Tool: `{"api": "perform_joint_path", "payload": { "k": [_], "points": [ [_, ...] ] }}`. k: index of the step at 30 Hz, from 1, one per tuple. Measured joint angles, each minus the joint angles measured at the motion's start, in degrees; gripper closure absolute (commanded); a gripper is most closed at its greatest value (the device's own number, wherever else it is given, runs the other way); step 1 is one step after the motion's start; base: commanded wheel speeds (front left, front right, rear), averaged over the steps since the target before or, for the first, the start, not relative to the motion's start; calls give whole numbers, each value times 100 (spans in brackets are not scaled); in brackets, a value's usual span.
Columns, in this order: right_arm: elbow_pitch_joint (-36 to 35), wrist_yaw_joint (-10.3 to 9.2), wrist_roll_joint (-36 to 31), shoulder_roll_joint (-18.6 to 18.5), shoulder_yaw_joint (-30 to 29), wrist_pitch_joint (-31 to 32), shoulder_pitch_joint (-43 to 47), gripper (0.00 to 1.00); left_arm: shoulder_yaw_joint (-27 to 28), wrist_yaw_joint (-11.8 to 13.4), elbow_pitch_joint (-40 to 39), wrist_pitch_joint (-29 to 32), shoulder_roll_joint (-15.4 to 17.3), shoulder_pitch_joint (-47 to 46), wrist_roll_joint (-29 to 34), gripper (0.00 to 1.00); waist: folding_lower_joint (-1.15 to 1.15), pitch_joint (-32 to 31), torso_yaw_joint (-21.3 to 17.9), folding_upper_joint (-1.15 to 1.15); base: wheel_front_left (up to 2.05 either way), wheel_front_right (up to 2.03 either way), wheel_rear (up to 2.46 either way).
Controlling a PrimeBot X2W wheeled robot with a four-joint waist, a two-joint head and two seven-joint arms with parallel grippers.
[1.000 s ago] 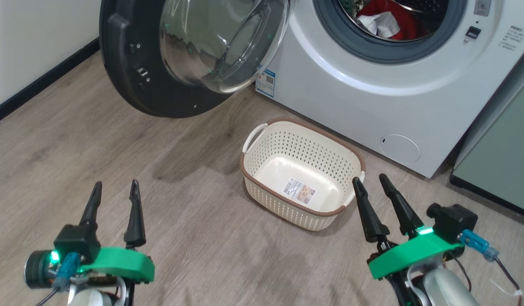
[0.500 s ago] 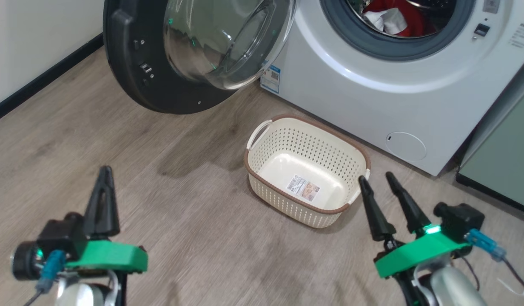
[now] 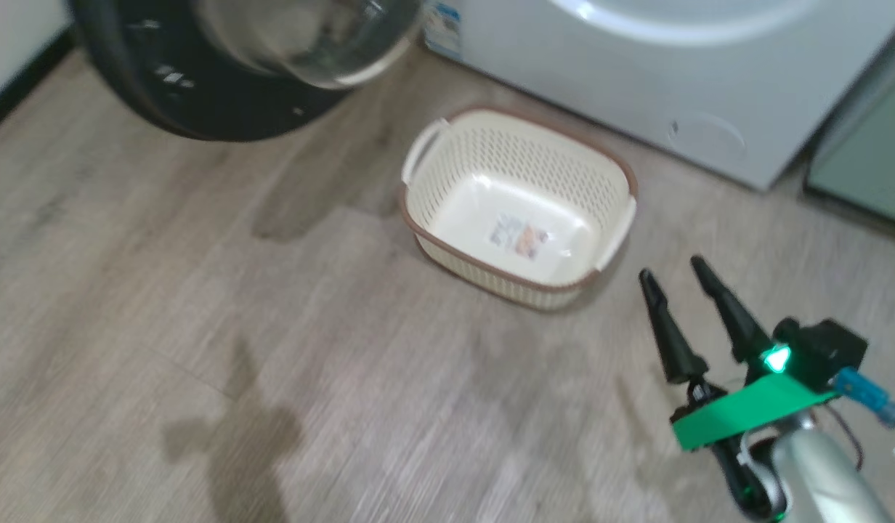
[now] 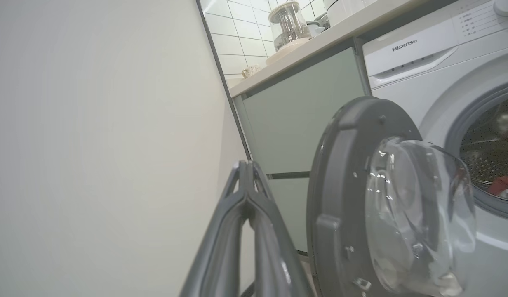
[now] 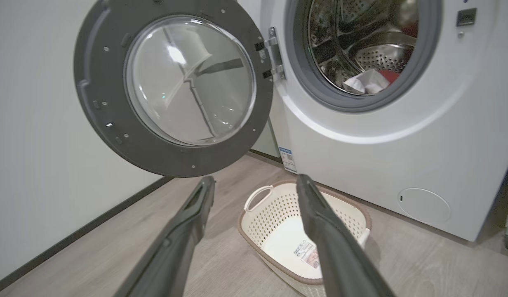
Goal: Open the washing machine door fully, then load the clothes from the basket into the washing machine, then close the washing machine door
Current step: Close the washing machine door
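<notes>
The washing machine door (image 5: pixel 173 82), rigid and hinged, likely suited a rim push. Left jaws clenched empty; right jaws released.

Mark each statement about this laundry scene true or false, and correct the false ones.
1. The basket is empty. True.
2. The washing machine door is shut. False: the door hangs wide open.
3. Red and white clothes lie inside the drum. True.
4. The right pincer is shut. False: its fingers stand apart.
5. The left pincer has its fingers pressed together. True.
6. The basket stands on a table. False: it stands on the wooden floor.
</notes>
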Motion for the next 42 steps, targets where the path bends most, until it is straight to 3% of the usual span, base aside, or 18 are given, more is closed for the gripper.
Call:
{"api": "perform_joint_path", "payload": {
  "k": [4,9,16,19,22,26,31,37,42],
  "points": [
    [-52,0,-7,-168,-3,0,-195,0,472,-87,820,-3,586,-889,-77,100,0,431,-274,0,0,0,0],
    [-79,0,-7,-288,37,0,-446,0,753,-214,2286,-4,1094,-1937,-289,100,1,872,-614,0,0,0,0],
    [-40,0,-5,-292,302,0,-707,0,1713,-288,4547,169,1324,-3185,-1440,100,0,1168,-1040,0,0,0,0],
    [-10,0,12,-296,335,0,-749,0,2682,-60,5509,566,1351,-3905,-2474,100,0,1264,-1202,0,0,0,0],
    [41,0,32,-294,421,0,-836,0,3122,59,6112,926,1458,-4370,-2952,100,0,1326,-1337,0,0,0,0],
    [43,0,47,-293,420,0,-874,0,3421,233,6765,1447,1521,-4667,-3346,100,0,1367,-1459,0,0,0,0],
    [45,0,47,-282,424,0,-875,0,3502,250,7244,2134,1524,-4873,-3566,100,0,1328,-1536,0,0,0,0],
    [60,0,45,-259,382,0,-874,0,3439,141,7397,2496,1536,-4905,-3598,100,0,1225,-1577,0,0,0,0],
    [64,0,9,-230,383,0,-866,0,3438,-103,7496,3066,1469,-4905,-3702,100,-1,1126,-1599,0,0,0,0]
  ]
}}
